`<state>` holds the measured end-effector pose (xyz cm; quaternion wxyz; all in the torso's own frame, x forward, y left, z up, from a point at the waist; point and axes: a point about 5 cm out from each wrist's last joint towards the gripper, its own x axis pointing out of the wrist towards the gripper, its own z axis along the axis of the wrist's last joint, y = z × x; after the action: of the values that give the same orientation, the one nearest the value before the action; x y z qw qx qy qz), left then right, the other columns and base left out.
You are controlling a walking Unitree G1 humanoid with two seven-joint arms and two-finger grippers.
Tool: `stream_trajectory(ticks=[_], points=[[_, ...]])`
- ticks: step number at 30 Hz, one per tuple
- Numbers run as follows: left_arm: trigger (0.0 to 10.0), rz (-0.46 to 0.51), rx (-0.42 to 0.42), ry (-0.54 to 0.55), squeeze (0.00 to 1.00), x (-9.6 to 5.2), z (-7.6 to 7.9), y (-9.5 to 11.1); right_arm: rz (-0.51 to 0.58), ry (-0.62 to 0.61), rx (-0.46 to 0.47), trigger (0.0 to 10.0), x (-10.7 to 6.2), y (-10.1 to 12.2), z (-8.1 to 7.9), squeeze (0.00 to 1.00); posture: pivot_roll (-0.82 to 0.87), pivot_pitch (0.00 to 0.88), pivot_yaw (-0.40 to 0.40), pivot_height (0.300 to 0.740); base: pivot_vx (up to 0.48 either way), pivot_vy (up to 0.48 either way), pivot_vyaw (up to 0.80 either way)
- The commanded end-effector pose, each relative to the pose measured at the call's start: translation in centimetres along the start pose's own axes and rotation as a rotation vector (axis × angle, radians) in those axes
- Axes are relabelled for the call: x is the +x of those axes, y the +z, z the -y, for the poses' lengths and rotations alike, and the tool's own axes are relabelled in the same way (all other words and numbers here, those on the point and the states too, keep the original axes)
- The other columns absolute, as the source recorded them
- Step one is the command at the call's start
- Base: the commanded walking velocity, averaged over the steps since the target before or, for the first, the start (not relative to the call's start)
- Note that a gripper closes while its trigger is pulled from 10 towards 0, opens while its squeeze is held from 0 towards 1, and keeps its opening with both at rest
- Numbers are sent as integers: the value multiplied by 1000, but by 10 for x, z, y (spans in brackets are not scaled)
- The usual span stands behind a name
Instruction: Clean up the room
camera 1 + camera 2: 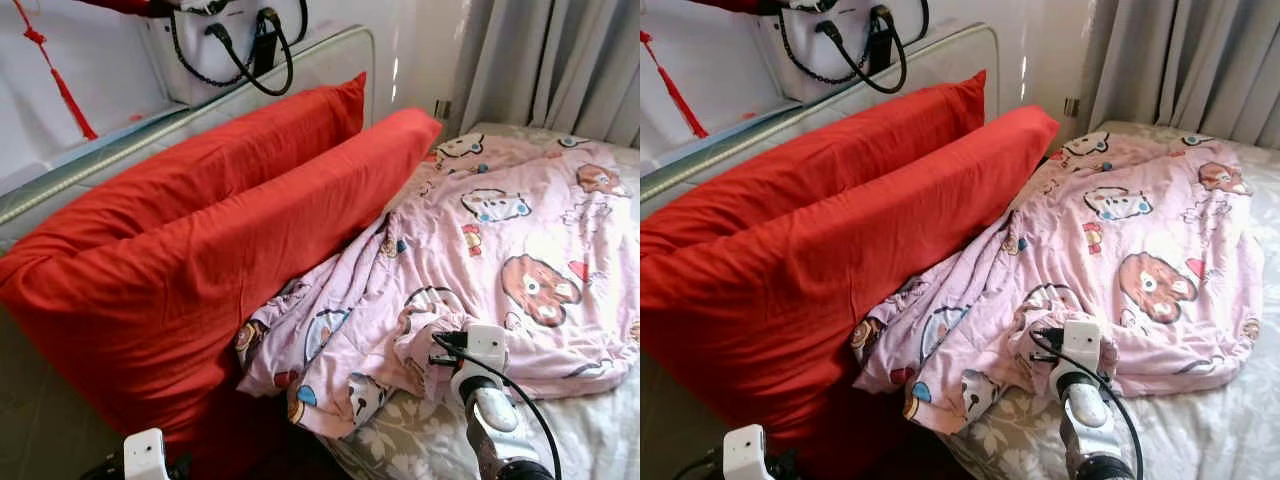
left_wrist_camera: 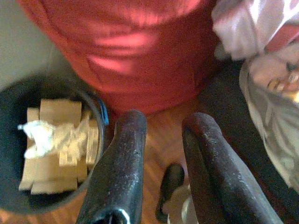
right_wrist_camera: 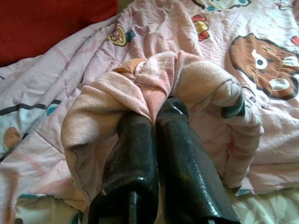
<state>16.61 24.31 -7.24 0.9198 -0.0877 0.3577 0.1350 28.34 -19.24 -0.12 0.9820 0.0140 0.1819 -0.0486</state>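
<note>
A pink cartoon-print blanket (image 1: 520, 230) lies crumpled across the bed. My right gripper (image 3: 156, 114) is shut on a raised fold of the blanket (image 3: 154, 77) at its near edge, and the cloth bunches over the fingertips. The right wrist (image 1: 487, 350) shows just in front of that fold. A big red folded pillow leans against the headboard (image 1: 80, 165) to the left. My left gripper (image 2: 163, 121) hangs low beside the bed, open and holding nothing, above the wooden floor (image 2: 154, 140).
A dark round bin (image 2: 9, 107) holding cardboard pieces (image 2: 56, 140) and crumpled white paper stands on the floor by the red pillow. A white bag (image 1: 215, 45) with black handles sits on the ledge behind the headboard. Grey curtains (image 1: 560, 60) hang at the far side.
</note>
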Motion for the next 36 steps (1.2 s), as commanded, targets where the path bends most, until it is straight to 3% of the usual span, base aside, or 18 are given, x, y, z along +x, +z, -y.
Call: stream_trajectory(ticks=[1, 9, 32, 36], points=[[10000, -33, 17, 8, 0, -3, -6, -7, 17, 4, 4, 10000, 0, 2, -3, 0, 54, 0, 91, 740, 0, 0, 0], [10000, -64, 18, -1, 0, -6, -4, -17, 52, -34, 19, 10000, 0, 5, -2, 0, 54, 0, 95, 740, 0, 0, 0], [10000, -91, 55, -11, 0, -9, -5, -25, 101, -66, -5, 10000, -2, 8, -1, 0, 51, 0, 99, 740, -267, 0, 0], [10000, -96, 54, -7, 0, -10, -4, -28, 142, -122, -1, 10000, -1, 17, 11, 0, 54, 0, 94, 740, -273, 0, 0]])
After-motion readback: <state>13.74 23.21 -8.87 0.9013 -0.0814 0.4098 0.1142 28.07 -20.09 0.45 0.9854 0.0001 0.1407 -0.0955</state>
